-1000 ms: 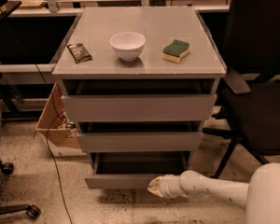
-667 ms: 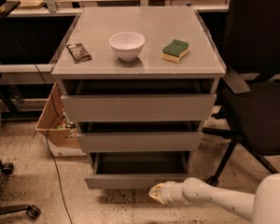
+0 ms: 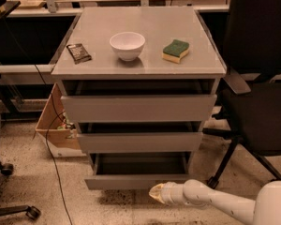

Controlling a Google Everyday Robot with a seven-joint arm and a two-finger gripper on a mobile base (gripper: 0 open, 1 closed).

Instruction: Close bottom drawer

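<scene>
The bottom drawer [image 3: 131,181] is the lowest of three grey drawers in the cabinet. It stands pulled out, its shallow tray showing behind the flat front. My gripper [image 3: 155,192] sits at the end of the white arm [image 3: 215,201] that reaches in from the lower right. Its tip is just below and in front of the drawer front's right half, close to it. I cannot tell whether it touches the front.
The cabinet top [image 3: 98,60] bears a white bowl [image 3: 127,45], a green and yellow sponge [image 3: 176,50] and a dark snack packet [image 3: 78,53]. A black office chair [image 3: 257,107] stands at the right. A cardboard box [image 3: 54,125] and a cable [image 3: 51,158] lie at the left.
The gripper has sunk a little lower in front of the bottom drawer. The drawer stands as far out as before.
</scene>
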